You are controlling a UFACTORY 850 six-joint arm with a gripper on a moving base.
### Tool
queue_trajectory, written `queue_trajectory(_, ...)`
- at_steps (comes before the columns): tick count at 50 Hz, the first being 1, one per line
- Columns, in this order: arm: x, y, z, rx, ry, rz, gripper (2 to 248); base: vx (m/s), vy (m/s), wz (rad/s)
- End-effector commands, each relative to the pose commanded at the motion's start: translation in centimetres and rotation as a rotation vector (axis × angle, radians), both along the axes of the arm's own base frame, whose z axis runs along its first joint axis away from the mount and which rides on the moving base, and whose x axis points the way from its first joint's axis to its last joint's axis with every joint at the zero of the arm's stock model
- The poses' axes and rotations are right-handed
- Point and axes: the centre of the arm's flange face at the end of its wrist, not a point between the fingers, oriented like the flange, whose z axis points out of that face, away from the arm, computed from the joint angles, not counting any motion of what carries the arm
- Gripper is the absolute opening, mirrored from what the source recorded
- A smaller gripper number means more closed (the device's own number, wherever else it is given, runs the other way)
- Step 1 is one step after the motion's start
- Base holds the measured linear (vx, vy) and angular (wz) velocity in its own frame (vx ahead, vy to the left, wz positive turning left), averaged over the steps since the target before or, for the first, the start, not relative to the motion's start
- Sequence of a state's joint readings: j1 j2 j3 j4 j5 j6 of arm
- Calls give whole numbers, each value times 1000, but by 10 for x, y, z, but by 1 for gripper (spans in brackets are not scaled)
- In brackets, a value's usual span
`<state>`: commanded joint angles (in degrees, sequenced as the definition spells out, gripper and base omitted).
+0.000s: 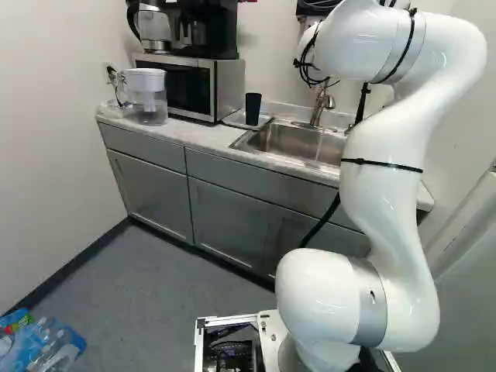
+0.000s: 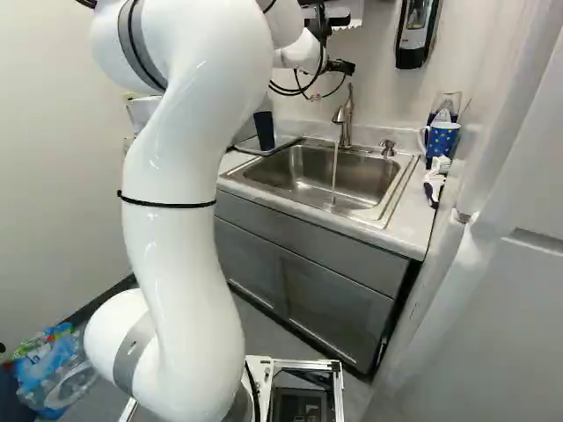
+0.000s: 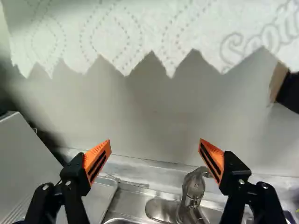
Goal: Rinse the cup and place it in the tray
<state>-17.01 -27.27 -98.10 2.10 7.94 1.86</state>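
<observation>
Gripper [image 2: 341,67] fingers stand wide apart with nothing between them, facing the wall below a hanging paper towel [image 3: 140,37]. On the counter [image 1: 182,133], beside the left edge of the sink [image 2: 308,171], lies the metal tray [image 1: 267,118]; the black cup [image 1: 253,108] stands on it, near its front edge. Water [image 2: 334,171] runs from the faucet [image 2: 346,119].

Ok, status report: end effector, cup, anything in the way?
End effector open, empty. Black cup standing on metal tray. Faucet running, possibly in the way.
</observation>
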Motion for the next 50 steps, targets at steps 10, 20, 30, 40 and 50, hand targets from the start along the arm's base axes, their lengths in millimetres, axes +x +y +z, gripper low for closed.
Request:
queue_trajectory(10, 3, -1, -3, 8, 24, 0, 247, 0, 0, 0)
queue_trajectory(20, 10, -3, -7, 15, 45, 1, 247, 0, 0, 0)
queue_trajectory(30, 11, -4, -10, 22, 70, 2, 247, 0, 0, 0)
queue_trajectory(40, 11, -4, -11, 28, 88, 3, 247, 0, 0, 0)
queue_trajectory(50, 4, -2, -11, 33, 102, 2, 247, 0, 0, 0)
